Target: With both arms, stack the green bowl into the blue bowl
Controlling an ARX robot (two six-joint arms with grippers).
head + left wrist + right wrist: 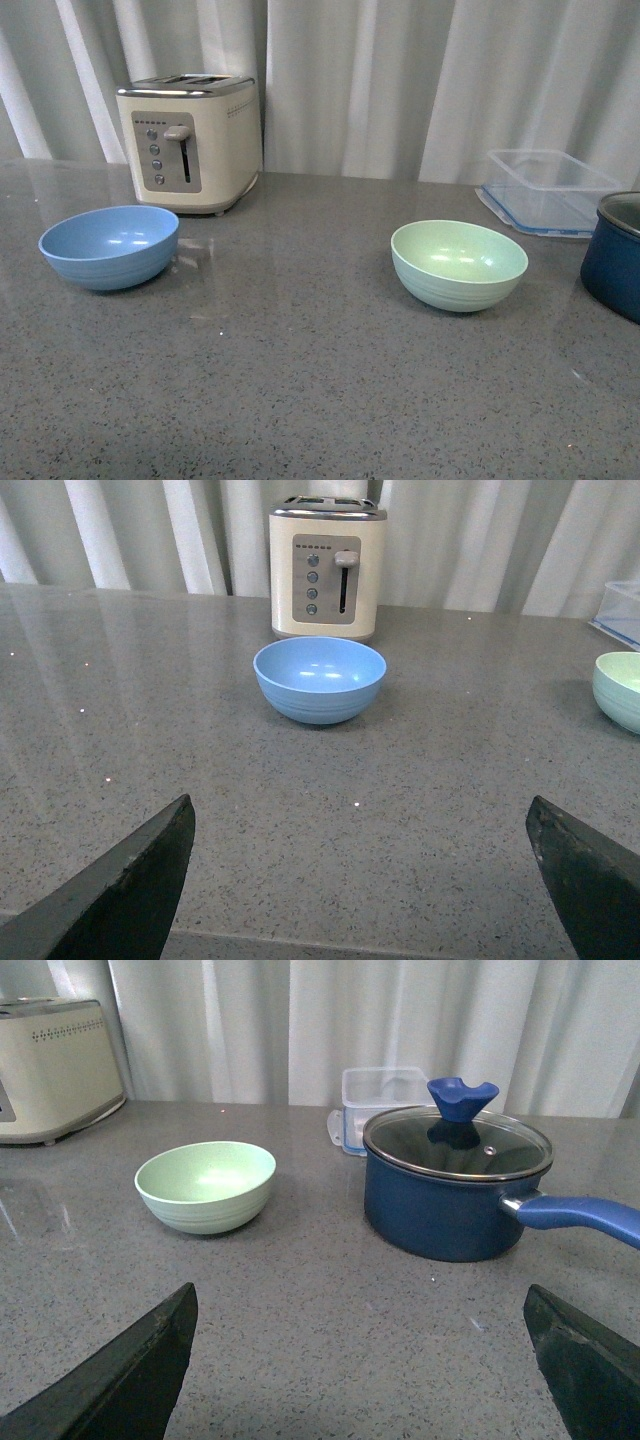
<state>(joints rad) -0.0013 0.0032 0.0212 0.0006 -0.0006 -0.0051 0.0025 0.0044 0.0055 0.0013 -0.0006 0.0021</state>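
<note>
The pale green bowl [459, 264] stands upright and empty on the grey counter, right of centre. It also shows in the right wrist view [205, 1185] and at the edge of the left wrist view [620, 688]. The light blue bowl [109, 245] stands upright and empty at the left, in front of the toaster, and shows in the left wrist view [319, 678]. Neither arm shows in the front view. My left gripper [360, 815] is open and empty, well short of the blue bowl. My right gripper [360, 1300] is open and empty, short of the green bowl.
A cream toaster [190, 142] stands behind the blue bowl. A clear plastic container [548, 190] sits at the back right. A dark navy pot [455, 1192] with a glass lid and a blue handle stands right of the green bowl. White curtains hang behind the counter.
</note>
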